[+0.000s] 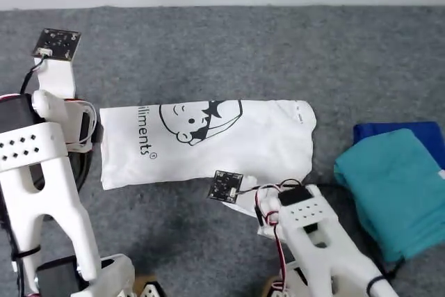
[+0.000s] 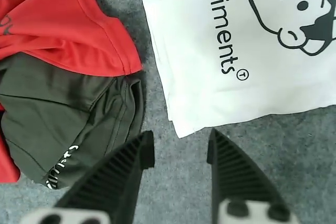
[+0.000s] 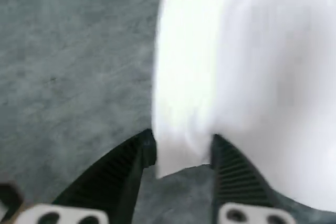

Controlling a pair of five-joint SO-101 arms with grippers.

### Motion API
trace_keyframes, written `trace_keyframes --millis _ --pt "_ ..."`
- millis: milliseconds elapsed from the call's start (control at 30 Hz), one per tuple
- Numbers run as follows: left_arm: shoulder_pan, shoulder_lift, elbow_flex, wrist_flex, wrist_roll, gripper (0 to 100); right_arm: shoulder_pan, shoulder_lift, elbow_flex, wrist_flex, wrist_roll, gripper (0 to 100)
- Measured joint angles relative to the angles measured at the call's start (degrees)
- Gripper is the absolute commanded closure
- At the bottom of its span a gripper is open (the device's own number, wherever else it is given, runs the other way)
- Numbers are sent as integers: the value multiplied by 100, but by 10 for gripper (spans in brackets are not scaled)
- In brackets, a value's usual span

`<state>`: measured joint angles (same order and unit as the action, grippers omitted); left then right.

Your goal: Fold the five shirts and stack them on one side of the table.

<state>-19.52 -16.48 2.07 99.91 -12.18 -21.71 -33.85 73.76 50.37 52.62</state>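
From above, the white shirt [image 1: 208,144] lies flat, partly folded, in the middle of the grey desk [image 1: 208,39]. A folded teal shirt [image 1: 396,189] sits on a blue shirt [image 1: 393,132] at the desk's right edge. My left arm [image 1: 35,165] stands at the left edge. My right arm [image 1: 313,220] is at the near edge, right by the white shirt's near hem.

Left wrist: my left pincer [image 2: 178,148] is released, its 2 fingers spread over bare desk just off a corner of the white shirt. Near that corner lie a red shirt [image 2: 68,30] and a dark shirt [image 2: 63,114], touching each other.

Right wrist: my right pincer [image 3: 181,150] is released too, with a corner of the white shirt between its 2 spread fingers.
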Motion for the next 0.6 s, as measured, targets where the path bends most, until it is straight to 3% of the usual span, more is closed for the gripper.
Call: trace_keyframes --millis 67,333,600 --pt "0 0 0 0 0 826 9 0 26 -167 0 989" --pt "0 0 0 0 0 826 9 0 18 -352 -149 988" --pt "0 0 18 0 0 826 -26 141 -1055 563 -774 988"
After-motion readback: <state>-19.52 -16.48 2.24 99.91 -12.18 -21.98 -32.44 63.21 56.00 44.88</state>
